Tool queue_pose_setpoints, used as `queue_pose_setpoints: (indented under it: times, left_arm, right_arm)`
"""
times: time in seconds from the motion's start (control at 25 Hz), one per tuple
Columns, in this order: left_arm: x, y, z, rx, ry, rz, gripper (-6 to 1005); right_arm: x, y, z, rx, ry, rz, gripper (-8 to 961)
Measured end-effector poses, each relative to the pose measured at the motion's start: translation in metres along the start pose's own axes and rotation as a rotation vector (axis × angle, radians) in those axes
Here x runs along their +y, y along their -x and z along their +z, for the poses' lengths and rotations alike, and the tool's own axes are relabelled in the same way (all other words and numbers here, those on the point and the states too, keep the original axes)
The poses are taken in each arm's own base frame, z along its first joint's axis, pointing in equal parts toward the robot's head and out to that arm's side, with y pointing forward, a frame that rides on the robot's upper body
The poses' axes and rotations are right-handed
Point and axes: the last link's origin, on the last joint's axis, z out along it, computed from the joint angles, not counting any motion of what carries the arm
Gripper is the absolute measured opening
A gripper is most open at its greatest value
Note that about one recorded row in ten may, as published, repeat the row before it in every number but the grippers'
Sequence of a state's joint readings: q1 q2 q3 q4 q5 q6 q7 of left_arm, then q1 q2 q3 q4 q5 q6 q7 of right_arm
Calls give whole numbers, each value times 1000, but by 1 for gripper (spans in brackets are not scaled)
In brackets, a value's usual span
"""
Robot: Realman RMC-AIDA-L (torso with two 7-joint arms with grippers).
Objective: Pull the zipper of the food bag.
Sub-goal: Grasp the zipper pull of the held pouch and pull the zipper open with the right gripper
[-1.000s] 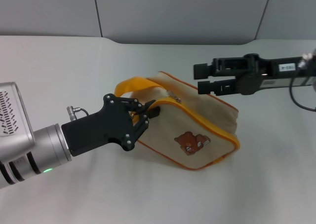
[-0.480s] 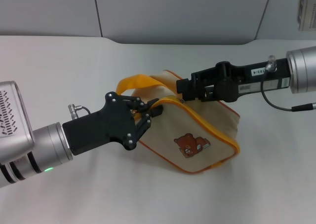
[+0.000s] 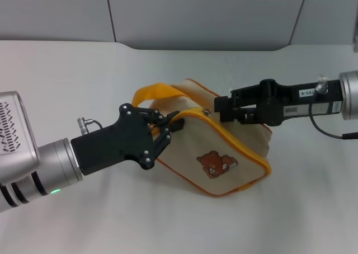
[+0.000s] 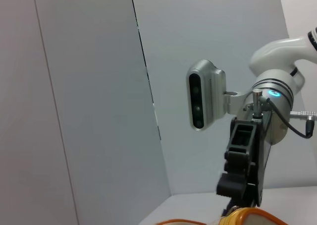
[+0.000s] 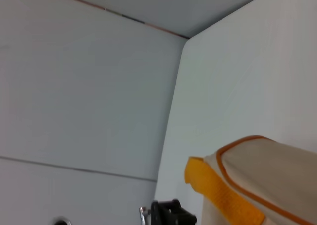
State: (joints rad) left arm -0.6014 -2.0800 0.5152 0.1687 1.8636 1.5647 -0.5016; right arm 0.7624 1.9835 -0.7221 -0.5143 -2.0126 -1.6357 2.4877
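Note:
The food bag (image 3: 224, 147), beige with orange-yellow piping and a brown bear patch, lies tilted on the white table (image 3: 67, 80). Its loop strap (image 3: 154, 92) points to the left. My left gripper (image 3: 166, 128) is shut on the bag's left end, just below the strap. My right gripper (image 3: 219, 110) reaches in from the right along the bag's top edge and is part open at the zipper (image 3: 208, 113), a small silver tab at its fingertips. The right wrist view shows the bag (image 5: 270, 168) and its strap (image 5: 223, 195). The left wrist view shows the right gripper (image 4: 237, 197) above the bag's orange edge (image 4: 247, 216).
Grey wall panels (image 3: 207, 13) stand behind the table. The left arm's silver body (image 3: 28, 153) fills the lower left. The right arm's cable (image 3: 330, 132) hangs at the right. Bare tabletop lies in front of the bag.
My right gripper came down and left onto the bag's top edge, closed partway there, then drew back to the right. The silver tab stayed in about the same place. My left gripper stayed put.

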Motion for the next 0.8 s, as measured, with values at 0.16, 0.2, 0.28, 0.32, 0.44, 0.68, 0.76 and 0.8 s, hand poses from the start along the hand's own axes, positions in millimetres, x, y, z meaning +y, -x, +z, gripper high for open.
queue_pose_setpoints:
  times: [0.16, 0.2, 0.28, 0.32, 0.44, 0.68, 0.76, 0.8]
  left_arm:
    - [0, 0, 0, -2, -1, 0, 62]
    - [0, 0, 0, -2, -1, 0, 62]
    - [0, 0, 0, -3, -1, 1, 61]
    - [0, 0, 0, -3, -1, 1, 61]
    - [-1, 0, 1, -2, 0, 2, 60]
    - [-1, -1, 3, -1, 4, 3, 60]
    - [-2, -1, 4, 0, 5, 3, 60]
    - [-2, -1, 4, 1, 6, 3, 60]
  right_arm:
    - [-5, -2, -1, -61, 26, 32, 382]
    - [-5, -3, 0, -67, 33, 38, 381]
    - [-4, -4, 3, -71, 53, 46, 380]
    - [-4, -5, 4, -69, 55, 47, 379]
    - [-5, -6, 6, -64, 53, 53, 376]
    - [-5, -9, 12, -62, 60, 63, 371]
    - [-6, -10, 14, -62, 62, 65, 369]
    - [-5, -10, 15, -63, 65, 67, 368]
